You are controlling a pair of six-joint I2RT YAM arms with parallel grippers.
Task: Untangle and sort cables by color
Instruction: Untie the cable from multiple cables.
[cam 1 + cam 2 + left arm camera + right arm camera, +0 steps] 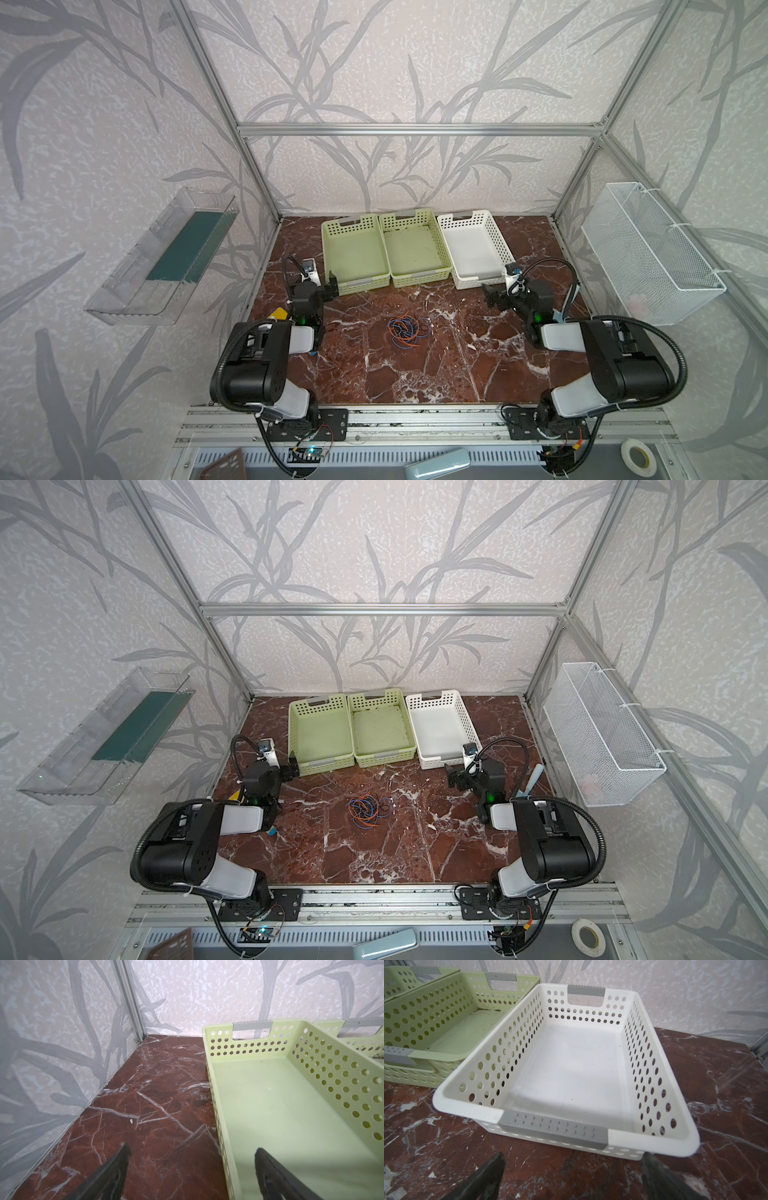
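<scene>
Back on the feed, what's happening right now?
Nothing is held yet. The cables lie tangled in one pile mid-table. Both grippers are open: the left gripper hangs over the near corner of the left green basket, the right gripper before the white basket. No basket holds a cable.

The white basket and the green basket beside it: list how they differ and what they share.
The white basket is white; the middle green basket pale green. The white basket's floor looks nearly clean; the middle green basket's shows dark grime. Both have perforated walls and grey handles.
</scene>
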